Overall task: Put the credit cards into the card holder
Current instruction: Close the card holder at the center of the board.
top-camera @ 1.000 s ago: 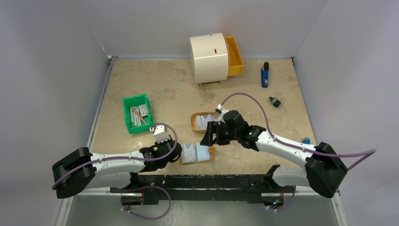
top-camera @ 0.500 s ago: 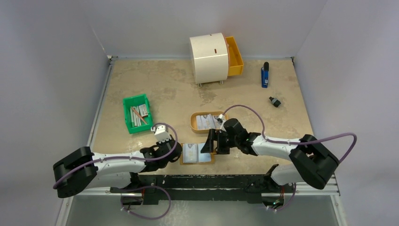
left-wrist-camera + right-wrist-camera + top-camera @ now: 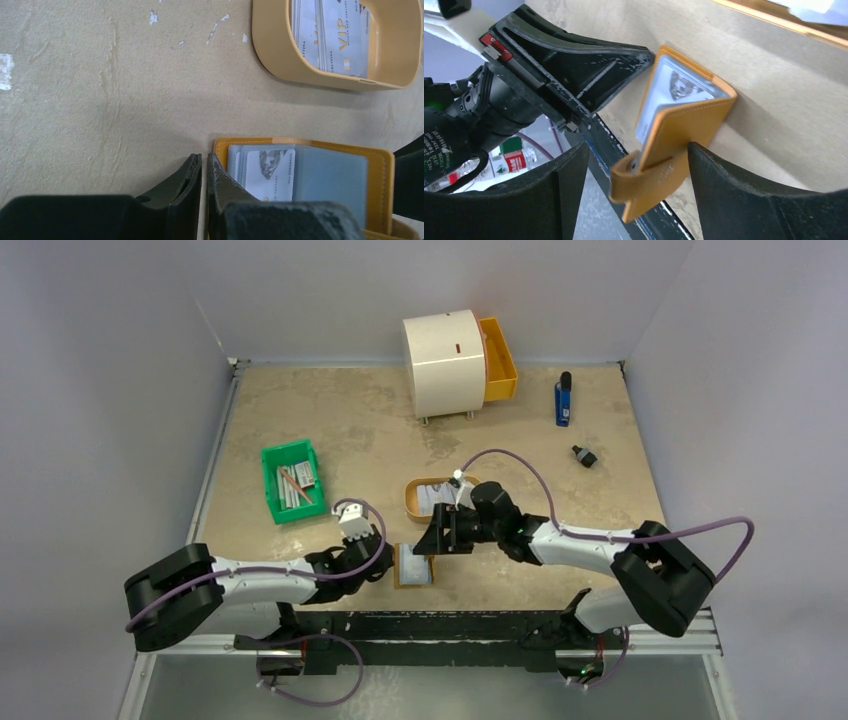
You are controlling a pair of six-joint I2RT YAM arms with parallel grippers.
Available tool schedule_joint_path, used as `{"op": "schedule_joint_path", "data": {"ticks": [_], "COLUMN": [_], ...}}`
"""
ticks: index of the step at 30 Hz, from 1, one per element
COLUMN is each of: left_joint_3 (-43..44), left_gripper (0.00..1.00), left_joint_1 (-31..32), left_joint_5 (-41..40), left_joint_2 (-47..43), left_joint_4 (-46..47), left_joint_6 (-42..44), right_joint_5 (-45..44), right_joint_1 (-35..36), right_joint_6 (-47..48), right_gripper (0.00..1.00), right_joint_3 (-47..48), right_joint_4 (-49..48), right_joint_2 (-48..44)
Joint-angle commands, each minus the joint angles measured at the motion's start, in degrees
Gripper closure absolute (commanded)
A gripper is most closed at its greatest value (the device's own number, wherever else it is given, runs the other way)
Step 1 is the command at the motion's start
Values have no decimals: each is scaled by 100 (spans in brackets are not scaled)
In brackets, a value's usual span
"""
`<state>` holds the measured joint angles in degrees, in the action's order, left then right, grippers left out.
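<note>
The card holder [image 3: 415, 566], a tan wallet [image 3: 320, 145], lies near the table's front edge with its cover [image 3: 684, 125] half folded over. A white credit card [image 3: 270, 172] sits in its clear sleeves [image 3: 679, 87]. More credit cards [image 3: 340, 35] lie in the tan oval tray [image 3: 412, 502]. My left gripper [image 3: 204, 160] is shut with nothing between its fingers, and one finger rests at the wallet's left edge. My right gripper [image 3: 636, 150] is open, and the raised cover and its snap strap stand between its fingers without a grip.
A green bin [image 3: 292, 480] of grey bars stands at the left. A white round drawer unit [image 3: 445, 360] with an open orange drawer [image 3: 497, 360] is at the back. A blue item [image 3: 563, 400] and a small black piece [image 3: 584, 455] lie at the right.
The wallet lay open flat; now its right half is folded up and over to the left. My right gripper moved left with it. The left gripper shifted slightly right.
</note>
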<state>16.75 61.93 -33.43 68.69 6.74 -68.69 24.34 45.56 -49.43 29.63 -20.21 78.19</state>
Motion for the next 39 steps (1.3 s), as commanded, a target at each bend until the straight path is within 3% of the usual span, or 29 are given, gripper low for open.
{"op": "schedule_joint_path", "data": {"ticks": [1, 16, 22, 30, 34, 39], "left_joint_3": [151, 252, 317, 536, 601, 747], "left_gripper": [91, 91, 91, 89, 88, 80], "left_joint_1": [-2, 0, -1, 2, -1, 1], "left_joint_5": [328, 301, -91, -380, -128, 345], "left_joint_2": [167, 281, -183, -1525, -1909, -1626], "left_joint_4": [-12, -41, -842, -2161, -1905, -1243], "left_joint_6": [295, 319, 146, 88, 301, 564], "right_joint_5": [288, 181, 22, -119, -197, -298], "right_joint_1": [167, 489, 522, 524, 531, 533], "right_joint_6": [329, 807, 864, 865, 900, 926], "right_gripper": [26, 29, 34, 39, 41, 46], "right_joint_3": [428, 879, 999, 1082, 1139, 1200], "right_joint_4": [-246, 46, 261, 386, 456, 572], "right_joint_2": [289, 1039, 1237, 1491, 1594, 1702]}}
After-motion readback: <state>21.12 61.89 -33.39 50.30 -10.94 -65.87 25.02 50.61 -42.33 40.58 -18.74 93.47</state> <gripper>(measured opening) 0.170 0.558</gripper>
